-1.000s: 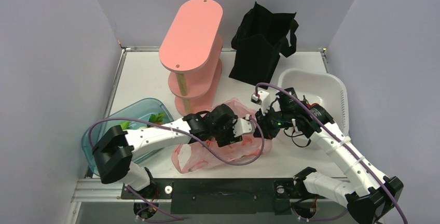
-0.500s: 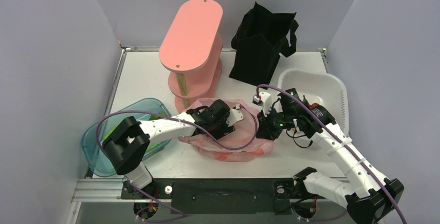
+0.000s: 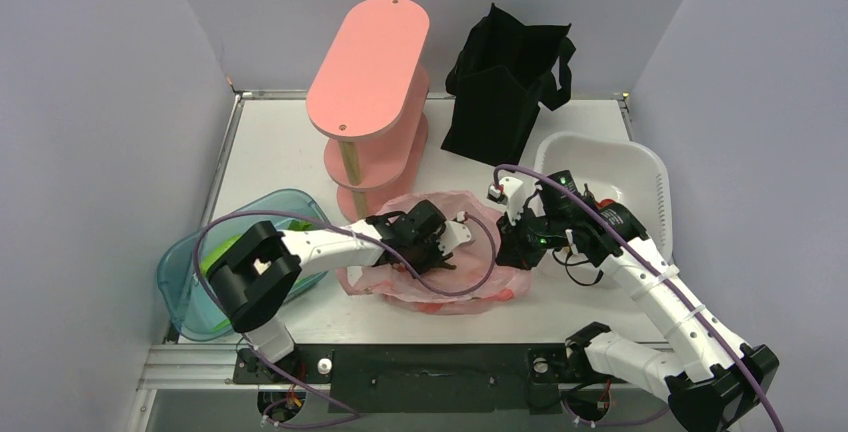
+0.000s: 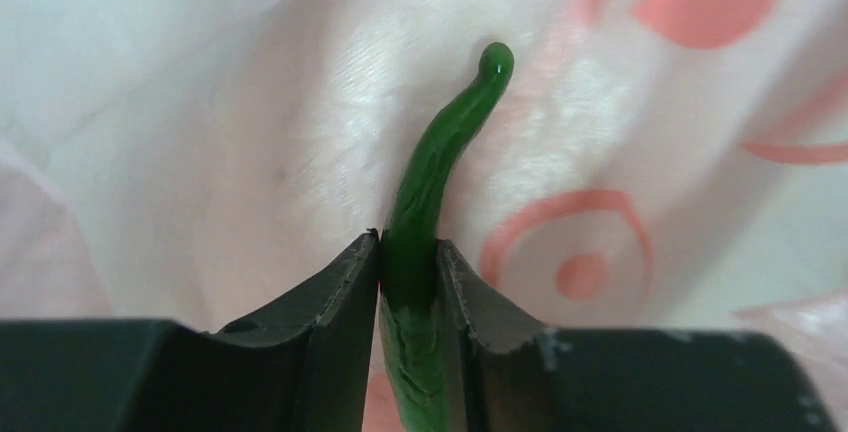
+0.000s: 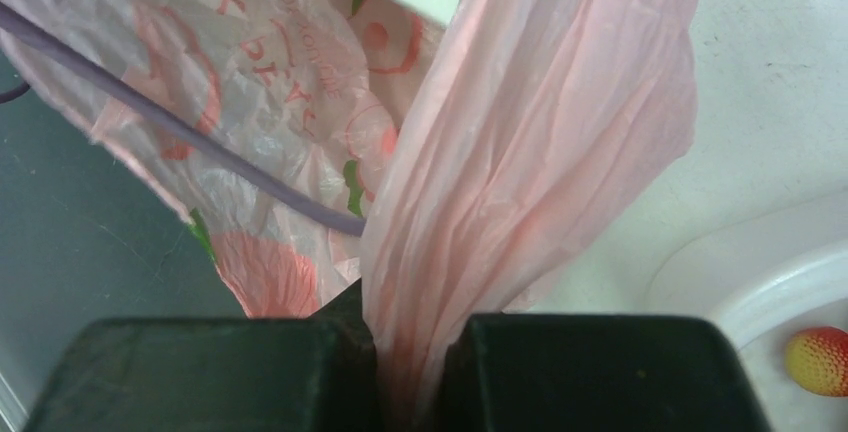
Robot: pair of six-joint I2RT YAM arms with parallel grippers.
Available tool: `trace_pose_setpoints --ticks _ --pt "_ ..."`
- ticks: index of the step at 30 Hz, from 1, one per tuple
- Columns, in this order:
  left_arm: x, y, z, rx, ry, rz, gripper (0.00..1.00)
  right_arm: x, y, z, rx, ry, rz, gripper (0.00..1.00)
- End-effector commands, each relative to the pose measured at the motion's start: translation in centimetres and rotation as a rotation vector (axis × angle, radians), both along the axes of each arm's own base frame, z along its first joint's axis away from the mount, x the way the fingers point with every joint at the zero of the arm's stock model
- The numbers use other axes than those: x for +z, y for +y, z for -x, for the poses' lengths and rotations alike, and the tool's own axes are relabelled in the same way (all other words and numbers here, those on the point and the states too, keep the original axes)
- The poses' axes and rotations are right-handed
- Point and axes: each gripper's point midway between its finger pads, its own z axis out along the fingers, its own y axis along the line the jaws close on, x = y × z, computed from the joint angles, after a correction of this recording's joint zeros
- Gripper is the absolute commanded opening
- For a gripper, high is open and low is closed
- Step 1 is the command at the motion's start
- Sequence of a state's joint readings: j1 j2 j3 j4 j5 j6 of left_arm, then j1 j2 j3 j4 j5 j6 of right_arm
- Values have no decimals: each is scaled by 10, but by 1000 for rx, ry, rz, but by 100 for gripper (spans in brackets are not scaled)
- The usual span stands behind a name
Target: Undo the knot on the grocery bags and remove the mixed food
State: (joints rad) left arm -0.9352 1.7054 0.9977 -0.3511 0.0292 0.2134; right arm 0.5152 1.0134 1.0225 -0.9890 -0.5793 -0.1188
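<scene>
Squarely between right fingers, pink bag

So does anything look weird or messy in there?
Nothing is spilled or broken. The pink bag looks scrunched and pulled, because the right hand pinches a bunched fold of it. The left hand squeezes a bendy green thing right by the plastic, and a purple cable drapes across the bag.

Left gripper at bottom centre, black fingers pinched tight on a slim green vegetable, its curved body rising to a rounded tip at upper centre, translucent pink plastic bag with red print filling the frame behind
</scene>
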Motion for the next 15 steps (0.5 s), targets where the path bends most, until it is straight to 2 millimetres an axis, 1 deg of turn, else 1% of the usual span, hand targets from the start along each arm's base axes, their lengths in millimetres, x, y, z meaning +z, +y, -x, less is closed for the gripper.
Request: trace_pose_setpoints --ticks 1,2,3,4,5,6,7,8,9,10,11,12,13,14,15 --pt "72 -45 9 -101 -73 298 20 17 2 -18 -35 -88 -28 0" --pt "80 -49 11 -117 -77 334 15 17 2 -20 -44 -92 -27 0" --pt "100 -56 11 -137 -106 398 11 15 1 -20 -55 -87 -28 0" --pt "110 -59 12 -146 -122 429 1 15 2 -22 -61 -90 -32 0" --pt "128 -65 13 -161 -149 485 0 14 1 -22 -68 -87 -32 0" --pt "137 -68 14 -168 -159 514 0 14 1 -22 -72 -91 -32 0" --pt "155 -73 16 -185 -172 561 0 14 0 -23 -75 -91 -31 0" --pt "163 -76 17 -193 -175 580 0 14 0 -23 -77 -95 -29 0" --pt "178 -79 21 -212 -184 613 0 14 -1 -24 -81 -98 -26 0" --pt "186 -81 22 -222 -186 629 0 15 -2 -26 -86 -105 -24 0" --pt "201 -83 26 -241 -193 662 0 16 -3 -27 -92 -109 -23 0" --pt "209 -83 27 -248 -199 678 0 17 -4 -29 -101 -114 -22 0" --pt "227 -84 31 -267 -211 715 0 18 -5 -30 -106 -117 -22 0" --pt "235 -84 33 -276 -216 732 0 18 -7 -32 -116 -122 -19 0" --pt "254 -83 37 -299 -236 770 0 19 -7 -33 -121 -123 -19 0"
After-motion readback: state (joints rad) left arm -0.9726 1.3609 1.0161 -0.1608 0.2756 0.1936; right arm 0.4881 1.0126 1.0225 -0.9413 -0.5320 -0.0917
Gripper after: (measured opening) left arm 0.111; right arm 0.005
